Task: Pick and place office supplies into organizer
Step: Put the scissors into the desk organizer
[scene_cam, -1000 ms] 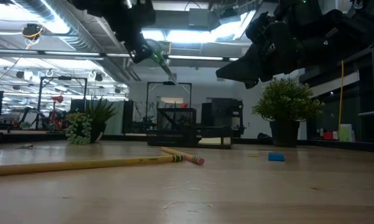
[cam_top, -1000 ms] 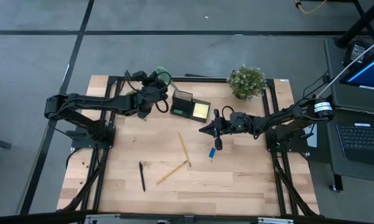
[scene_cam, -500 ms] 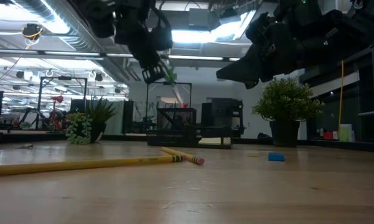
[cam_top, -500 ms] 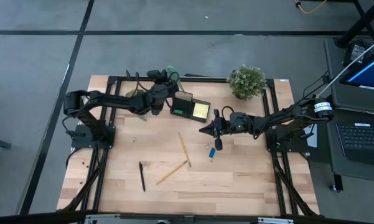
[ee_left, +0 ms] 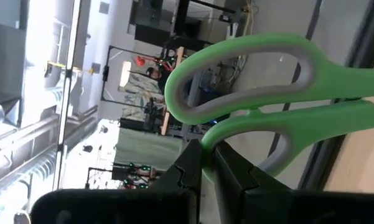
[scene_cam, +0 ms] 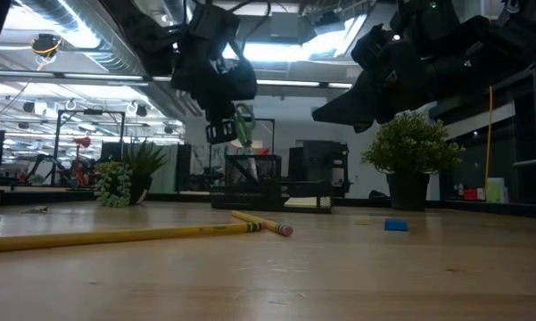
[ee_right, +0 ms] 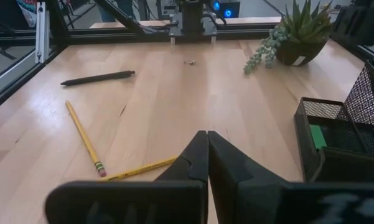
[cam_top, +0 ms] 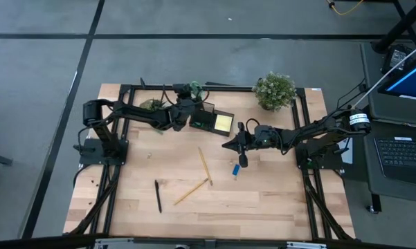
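Green-handled scissors (cam_top: 194, 88) are in my left gripper (cam_top: 188, 104), which is shut on them above the far left corner of the black mesh organizer (cam_top: 211, 119). In the low view the scissors (scene_cam: 243, 125) hang just over the pen cup (scene_cam: 250, 169). A yellow sticky-note pad (cam_top: 223, 123) lies in the organizer's tray. My right gripper (cam_top: 237, 144) is shut on nothing above mid-table. Two pencils (cam_top: 205, 166) (cam_top: 191, 191), a black pen (cam_top: 158, 196) and a blue piece (cam_top: 234, 169) lie flat on the wood. My left gripper pinches the scissors' green handle (ee_left: 206, 138) between its two fingers, at the outer end of the smaller finger loop. The scissors are lifted clear of the table and the organizer. Their blades do not show in the wrist view.
A bushy potted plant (cam_top: 275, 90) stands at the far edge, right of the organizer. A second plant (cam_top: 151, 105) stands left of it, under my left arm. The black frame rails (cam_top: 124, 90) run along the table's sides.
My left gripper has carried the scissors toward the table's right edge and down, closing on the organizer's pen cup, and its wrist has rolled, so the scissors have turned with it. It has stayed shut on them throughout.
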Tool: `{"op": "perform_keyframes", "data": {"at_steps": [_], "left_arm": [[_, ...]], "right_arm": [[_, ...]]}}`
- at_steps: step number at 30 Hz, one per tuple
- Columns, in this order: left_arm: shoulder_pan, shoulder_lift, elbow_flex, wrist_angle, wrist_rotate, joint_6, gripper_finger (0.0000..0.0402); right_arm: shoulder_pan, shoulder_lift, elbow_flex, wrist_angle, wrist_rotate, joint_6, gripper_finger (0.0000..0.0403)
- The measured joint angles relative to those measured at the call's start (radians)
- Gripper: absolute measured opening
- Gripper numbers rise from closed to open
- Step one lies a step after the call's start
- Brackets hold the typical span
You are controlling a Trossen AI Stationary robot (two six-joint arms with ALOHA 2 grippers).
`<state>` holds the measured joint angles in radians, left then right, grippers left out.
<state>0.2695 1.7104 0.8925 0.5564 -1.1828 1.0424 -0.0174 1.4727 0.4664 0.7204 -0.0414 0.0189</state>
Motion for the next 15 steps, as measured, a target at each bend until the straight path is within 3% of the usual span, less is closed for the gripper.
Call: {"op": "perform_keyframes", "data": {"at_steps": [15], "left_arm": [[-0.029,0.01,0.0,-0.029,0.045,-0.074,0.0014]], "right_arm": [[0.0,0.0,0.0,0.0,0.0,0.002,0.0007]]}}
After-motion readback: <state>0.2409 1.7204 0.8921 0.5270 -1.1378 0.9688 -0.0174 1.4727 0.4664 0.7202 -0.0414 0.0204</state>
